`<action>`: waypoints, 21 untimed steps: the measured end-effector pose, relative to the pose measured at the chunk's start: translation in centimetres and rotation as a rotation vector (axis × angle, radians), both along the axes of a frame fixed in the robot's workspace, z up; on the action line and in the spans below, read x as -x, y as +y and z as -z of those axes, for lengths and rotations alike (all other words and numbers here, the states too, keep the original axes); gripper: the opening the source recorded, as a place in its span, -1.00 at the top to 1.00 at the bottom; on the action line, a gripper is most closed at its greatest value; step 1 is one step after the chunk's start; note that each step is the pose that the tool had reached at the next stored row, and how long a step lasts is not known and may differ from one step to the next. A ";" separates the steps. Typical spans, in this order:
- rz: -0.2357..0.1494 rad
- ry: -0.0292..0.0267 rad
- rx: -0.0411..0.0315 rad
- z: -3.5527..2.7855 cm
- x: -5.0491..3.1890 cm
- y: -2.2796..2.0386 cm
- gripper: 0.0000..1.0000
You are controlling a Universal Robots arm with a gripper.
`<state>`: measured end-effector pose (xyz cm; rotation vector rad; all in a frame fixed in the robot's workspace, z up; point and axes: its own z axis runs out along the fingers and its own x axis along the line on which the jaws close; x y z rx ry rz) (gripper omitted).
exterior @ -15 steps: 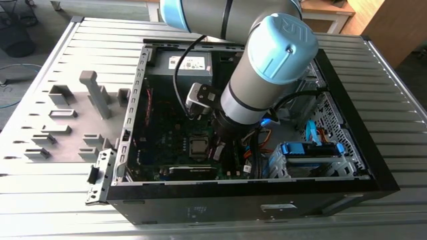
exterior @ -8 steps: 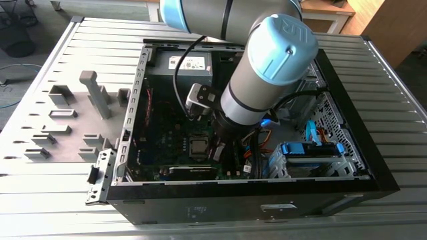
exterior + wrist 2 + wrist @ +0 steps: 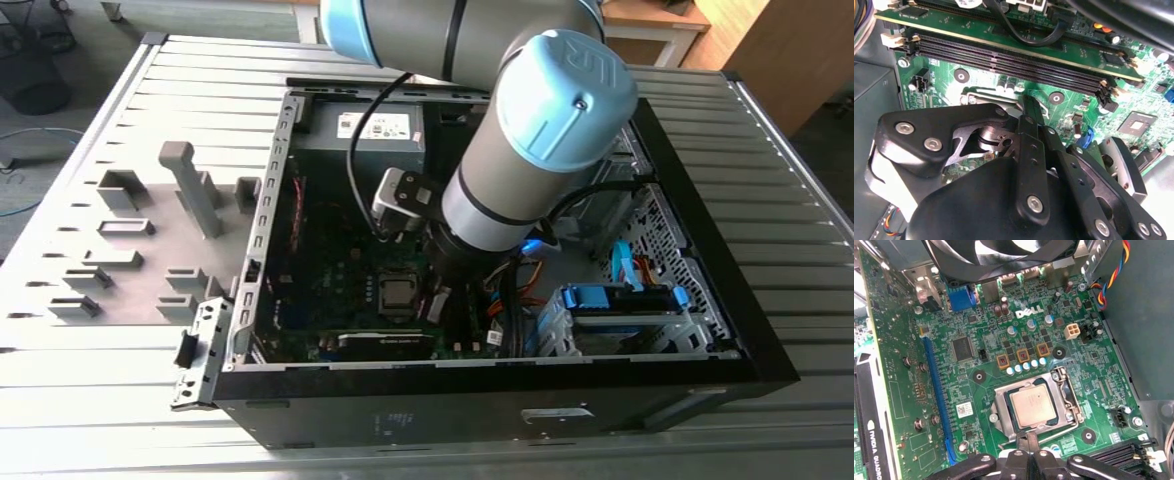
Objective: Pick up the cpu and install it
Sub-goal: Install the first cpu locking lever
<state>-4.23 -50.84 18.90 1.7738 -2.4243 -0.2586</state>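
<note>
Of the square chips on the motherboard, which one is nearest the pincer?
The cpu, the large silvery-topped square seated in its metal socket frame, directly beside the pincer. The small black chip by the blue slot lies farther off.

cpu: smooth metal top, dull silvery-grey sheen
socket frame: bare metal, faintly glossy
motherboard: green lacquered board, slightly shiny
pincer: matt black metal links, bright steel screw heads
computer case: black painted sheet metal, perforated panel inside
desk: ribbed grey metal, matt
holder blocks: matt grey plastic
arm: satin grey tube, smooth pale-blue plastic caps
</note>
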 end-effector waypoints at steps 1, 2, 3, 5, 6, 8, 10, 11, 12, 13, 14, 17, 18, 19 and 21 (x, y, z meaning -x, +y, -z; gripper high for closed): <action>0.000 0.0000 0.0000 0.00 -0.01 0.00 0.79; 0.000 -0.0001 0.0000 0.00 -0.01 0.00 0.79; 0.000 -0.0001 0.0000 0.00 -0.01 0.00 0.79; 0.000 -0.0001 -0.0001 0.00 -0.02 0.00 0.79; 0.000 -0.0001 -0.0003 0.01 -0.02 -0.01 0.79; 0.000 -0.0001 -0.0003 0.02 -0.03 -0.05 0.79; 0.000 -0.0001 0.0000 0.02 -0.05 -0.07 0.79; 0.000 -0.0001 0.0000 0.02 -0.06 -0.08 0.79; 0.000 -0.0001 -0.0001 0.03 -0.06 -0.10 0.79; 0.000 -0.0001 -0.0001 0.03 -0.06 -0.12 0.79; 0.000 -0.0001 -0.0002 0.05 -0.06 -0.13 0.79; 0.000 -0.0001 0.0000 0.11 -0.07 -0.17 0.79; 0.000 0.0000 0.0002 0.12 -0.08 -0.18 0.79; 0.000 0.0000 0.0002 0.14 -0.10 -0.18 0.79; 0.000 -0.0004 -0.0002 0.19 -0.16 -0.17 0.79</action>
